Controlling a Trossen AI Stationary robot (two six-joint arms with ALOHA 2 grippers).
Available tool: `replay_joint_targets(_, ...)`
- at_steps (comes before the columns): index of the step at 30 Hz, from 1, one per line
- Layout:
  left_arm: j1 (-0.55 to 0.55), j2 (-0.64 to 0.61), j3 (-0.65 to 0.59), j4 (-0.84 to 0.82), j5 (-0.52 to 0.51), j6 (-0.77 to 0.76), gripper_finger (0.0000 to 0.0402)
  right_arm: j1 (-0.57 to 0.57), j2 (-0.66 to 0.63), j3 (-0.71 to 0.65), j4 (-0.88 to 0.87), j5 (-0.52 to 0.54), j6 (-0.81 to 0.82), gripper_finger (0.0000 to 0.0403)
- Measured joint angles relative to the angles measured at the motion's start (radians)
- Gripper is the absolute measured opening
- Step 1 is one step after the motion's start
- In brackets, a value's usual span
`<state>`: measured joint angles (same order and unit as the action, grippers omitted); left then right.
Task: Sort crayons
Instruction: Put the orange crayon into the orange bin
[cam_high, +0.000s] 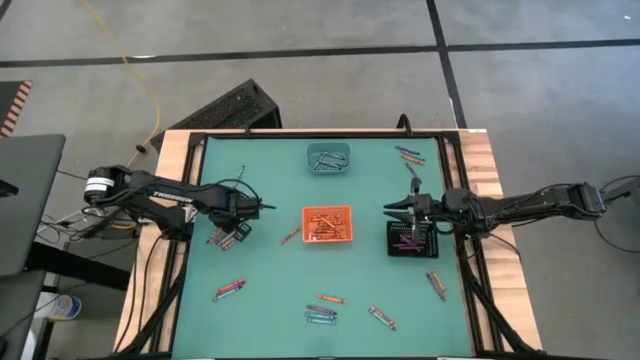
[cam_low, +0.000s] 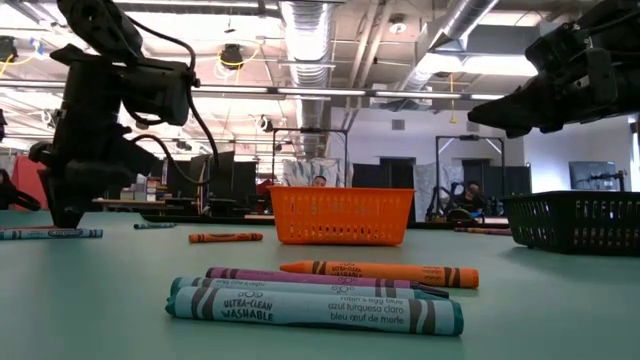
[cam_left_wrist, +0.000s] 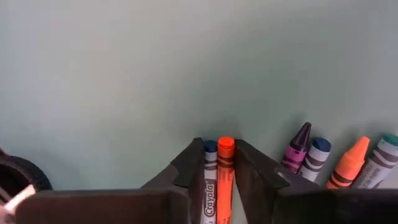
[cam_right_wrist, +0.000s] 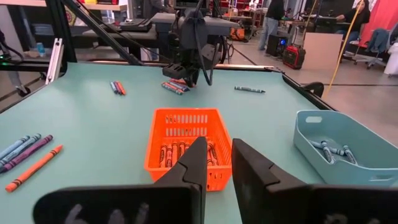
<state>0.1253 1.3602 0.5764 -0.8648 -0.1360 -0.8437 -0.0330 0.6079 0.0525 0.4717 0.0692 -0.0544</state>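
My left gripper (cam_high: 243, 207) is at the table's left, low over a cluster of crayons (cam_high: 229, 236); in the low view it reaches down to the table (cam_low: 63, 215). It is shut on an orange crayon (cam_left_wrist: 225, 163) and a blue crayon (cam_left_wrist: 210, 167). Purple, blue, orange and teal crayons (cam_left_wrist: 336, 158) lie beside it. My right gripper (cam_high: 397, 210) hangs open and empty above the far left corner of the black tray (cam_high: 412, 240), which holds purple crayons. The orange tray (cam_high: 328, 223) holds orange crayons, the teal tray (cam_high: 328, 157) blue ones. My left gripper has the orange crayon (cam_left_wrist: 225, 180) and the blue crayon (cam_left_wrist: 209, 183) side by side between its two fingers (cam_left_wrist: 189, 169), one finger against each. The fingers point nearly straight down. The crayons lie along them, ends about level with the fingertips. Whether they are lifted does not show.
Loose crayons lie about the green mat: a few at the near middle (cam_high: 322, 314), seen close in the low view (cam_low: 310, 300), others at the near left (cam_high: 229, 289), near right (cam_high: 436, 285), far right (cam_high: 409, 154) and beside the orange tray (cam_high: 290, 235). A wooden frame (cam_high: 170, 160) borders the table.
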Motion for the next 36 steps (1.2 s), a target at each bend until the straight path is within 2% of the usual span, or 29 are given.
replay_joint_targets(6, 0.001, 0.003, 0.041, -0.001, -0.037, 0.039, 0.0128, 0.0, 0.0, 0.0, 0.0, 0.0, 0.0, 0.0071)
replay_joint_targets(11, 0.001, 0.002, 0.044, -0.001, -0.034, 0.039, 0.0159, 0.0, 0.0, 0.0, 0.0, 0.0, 0.0, 0.0071)
replay_joint_targets(21, 0.001, 0.001, 0.045, -0.036, 0.028, 0.037, 0.0156, 0.0, 0.0, 0.0, 0.0, 0.0, -0.001, 0.0071)
replay_joint_targets(36, 0.0, 0.0, 0.046, -0.031, 0.001, 0.088, 0.0153, 0.0, 0.0, 0.0, 0.0, 0.0, -0.002, 0.0071)
